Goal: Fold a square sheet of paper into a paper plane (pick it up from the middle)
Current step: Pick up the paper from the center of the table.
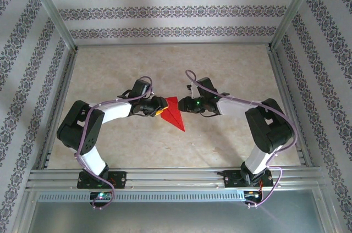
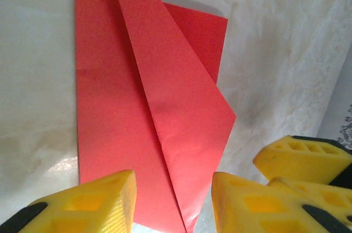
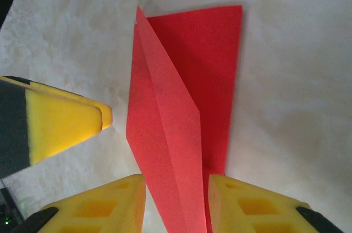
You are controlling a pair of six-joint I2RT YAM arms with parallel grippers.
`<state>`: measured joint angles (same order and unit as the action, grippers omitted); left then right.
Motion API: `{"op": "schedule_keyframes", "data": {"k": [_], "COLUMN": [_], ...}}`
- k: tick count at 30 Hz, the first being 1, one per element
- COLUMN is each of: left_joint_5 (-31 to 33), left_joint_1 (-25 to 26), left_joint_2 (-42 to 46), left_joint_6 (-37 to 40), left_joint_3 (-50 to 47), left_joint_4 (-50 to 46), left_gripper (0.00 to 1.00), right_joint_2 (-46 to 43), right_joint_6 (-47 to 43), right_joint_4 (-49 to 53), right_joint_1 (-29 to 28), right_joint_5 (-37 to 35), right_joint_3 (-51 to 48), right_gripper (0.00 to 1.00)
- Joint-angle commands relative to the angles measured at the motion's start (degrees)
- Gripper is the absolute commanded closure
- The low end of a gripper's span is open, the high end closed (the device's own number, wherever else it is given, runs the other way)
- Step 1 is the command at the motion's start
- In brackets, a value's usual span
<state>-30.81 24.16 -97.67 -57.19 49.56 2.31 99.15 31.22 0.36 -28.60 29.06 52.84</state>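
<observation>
One left pincer (image 1: 160, 112), one right pincer (image 1: 186, 106), both released; paper plane (image 1: 173, 114) diagonal, tip near-right.

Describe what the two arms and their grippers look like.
The left arm and right arm have bulky black joints, white links and black bases. A purple cable loops along each. A green light glows by the right wrist. The left gripper and right gripper carry yellow wedge-shaped fingers with hollow cells, on black mounts.
</observation>
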Motion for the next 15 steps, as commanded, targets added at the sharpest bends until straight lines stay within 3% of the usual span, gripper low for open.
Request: {"op": "schedule_keyframes", "data": {"k": [1,15], "left_joint_5": [0.4,-0.9], "left_joint_1": [-0.9,-2.5], "left_joint_2": [-0.2,-0.2], "left_joint_6": [-3.2,-4.1], "left_joint_3": [-1.1,-3.2], "left_joint_4": [5.5,7.4], "left_gripper": [0.60,0.59], "right_joint_2": [3.7,11.8], "right_joint_6": [-2.7,-4.5], "right_joint_4": [-0.9,-1.3], "right_joint_1": [0.6,1.7], "right_joint_5": [2.7,9.4], "right_joint_3": [3.6,7.6], "right_gripper": [0.66,0.74]}}
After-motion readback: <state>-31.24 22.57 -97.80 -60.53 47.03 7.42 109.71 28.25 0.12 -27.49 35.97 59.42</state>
